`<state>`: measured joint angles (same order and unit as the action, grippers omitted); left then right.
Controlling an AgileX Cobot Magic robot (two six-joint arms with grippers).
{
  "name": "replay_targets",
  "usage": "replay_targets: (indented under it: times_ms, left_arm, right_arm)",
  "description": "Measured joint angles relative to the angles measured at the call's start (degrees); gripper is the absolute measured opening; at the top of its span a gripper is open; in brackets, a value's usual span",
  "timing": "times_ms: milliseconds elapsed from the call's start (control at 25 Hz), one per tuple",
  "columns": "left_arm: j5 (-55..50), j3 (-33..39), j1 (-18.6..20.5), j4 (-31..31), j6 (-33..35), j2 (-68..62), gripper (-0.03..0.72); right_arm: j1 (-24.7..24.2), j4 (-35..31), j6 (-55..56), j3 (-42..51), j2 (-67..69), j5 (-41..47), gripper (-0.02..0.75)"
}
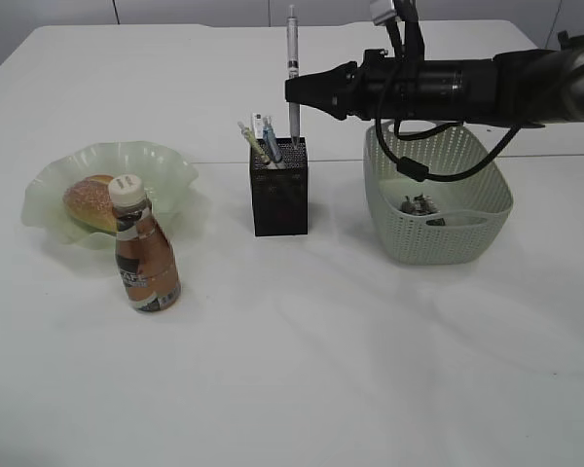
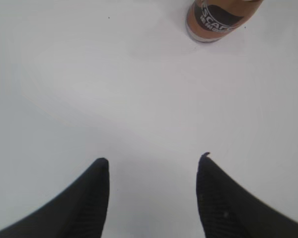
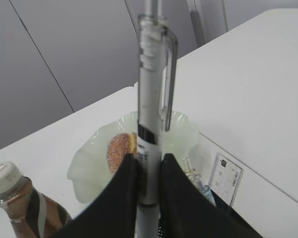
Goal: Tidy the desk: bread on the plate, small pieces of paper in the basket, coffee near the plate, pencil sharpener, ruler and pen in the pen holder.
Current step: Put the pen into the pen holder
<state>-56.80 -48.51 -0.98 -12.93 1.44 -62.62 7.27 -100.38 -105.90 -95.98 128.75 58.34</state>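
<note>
- Coffee bottle (image 1: 144,255) stands on the desk (image 1: 370,370) just before the plate (image 1: 165,170) holding bread (image 1: 90,201).
- Right fingers (image 3: 121,198) pinch the upright pen (image 1: 293,73) above the pen holder (image 1: 280,190), its tip possibly inside.
- Left fingers (image 2: 89,203) stand wide, empty.

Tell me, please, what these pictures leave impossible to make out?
- Pen tip: right wrist view, cut off by the bottom edge.
- Basket contents: too small to identify.
- Coffee bottle: left wrist view, cut off by the top edge.
- Left hand: absent from the exterior view.
</note>
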Motion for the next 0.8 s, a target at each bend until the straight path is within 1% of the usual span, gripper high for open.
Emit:
replay_targets:
  times_ms: [400, 800]
  left_arm:
    - [0.5, 0.0, 0.0, 0.0, 0.0, 0.0, 0.414]
    - [0.9, 0.0, 0.0, 0.1, 0.0, 0.0, 0.414]
  right_arm:
    - [0.0, -0.6, -7.0, -3.3, 3.9, -1.7, 0.06]
    - [0.2, -0.9, -8.1, -3.3, 7.1, -2.8, 0.06]
